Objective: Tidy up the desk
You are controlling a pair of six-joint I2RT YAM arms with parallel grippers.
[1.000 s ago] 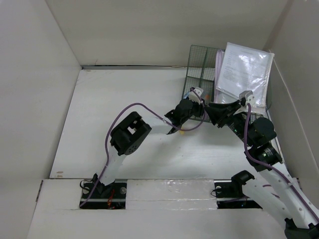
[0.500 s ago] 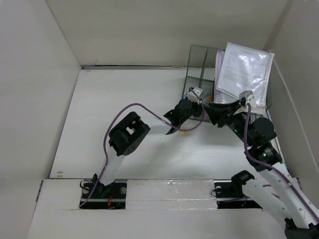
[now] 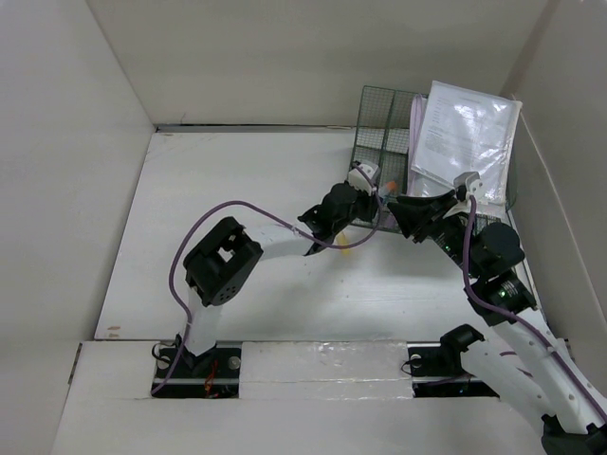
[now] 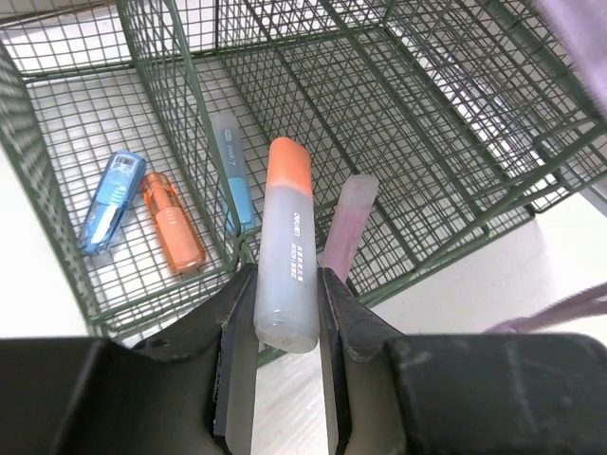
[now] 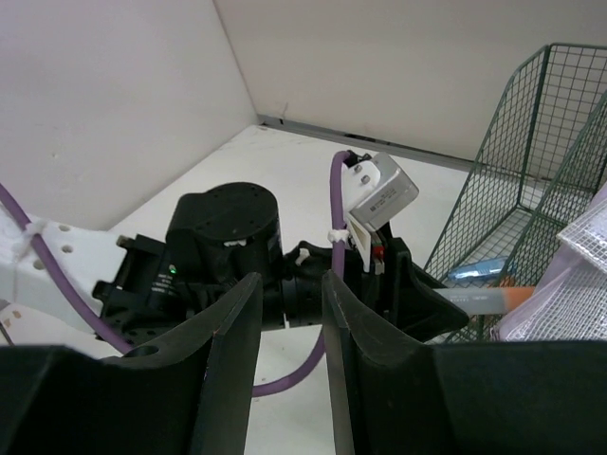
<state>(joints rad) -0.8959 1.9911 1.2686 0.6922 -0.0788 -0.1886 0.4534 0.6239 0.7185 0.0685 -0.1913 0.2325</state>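
Gripping a highlighter (image 4: 283,218) (orange cap forward) in the left hand (image 4: 285,280), both fingers pressed on its barrel, just before the rack (image 4: 427,123). In one rack compartment, side by side: blue marker (image 4: 111,201), orange marker (image 4: 173,221). Right hand (image 5: 289,303) partly wide, holding nothing, facing the left wrist. Table (image 3: 237,190) spread beneath both arms, rack and papers (image 3: 465,133) at its far right corner.

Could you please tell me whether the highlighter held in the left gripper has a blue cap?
No, the highlighter clamped in the left gripper has an orange cap.
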